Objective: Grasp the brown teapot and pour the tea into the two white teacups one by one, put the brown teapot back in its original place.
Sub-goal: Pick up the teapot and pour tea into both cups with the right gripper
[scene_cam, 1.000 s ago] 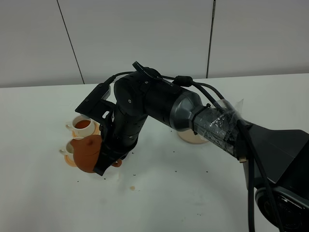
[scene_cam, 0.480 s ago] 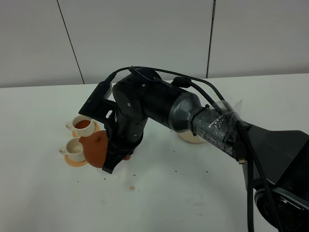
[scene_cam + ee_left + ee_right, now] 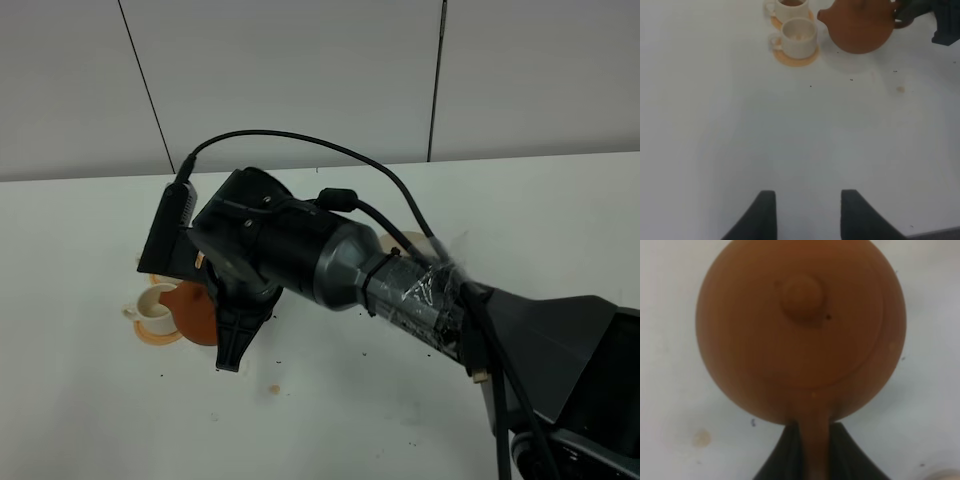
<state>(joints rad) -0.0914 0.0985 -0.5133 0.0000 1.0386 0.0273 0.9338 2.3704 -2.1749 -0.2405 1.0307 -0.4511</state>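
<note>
Teapot (image 3: 190, 315) upright, spout toward near teacup (image 3: 155, 305) just left.
Right fingers (image 3: 782, 457) clamp its handle (image 3: 815, 450); left fingers (image 3: 762, 215) spread, empty, well apart.

High overview, wrists nearer — teapot (image 3: 800, 330) shared (likely all)

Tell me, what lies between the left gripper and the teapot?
Just bare table, a few dark specks and one tan stain near the teapot; the left wrist view shows it.

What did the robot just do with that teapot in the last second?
The right gripper tipped the squat reddish-brown clay teapot back upright, away from the nearer small white teacup, keeping hold of its handle. Both teacups stayed on their orange saucers.
</note>
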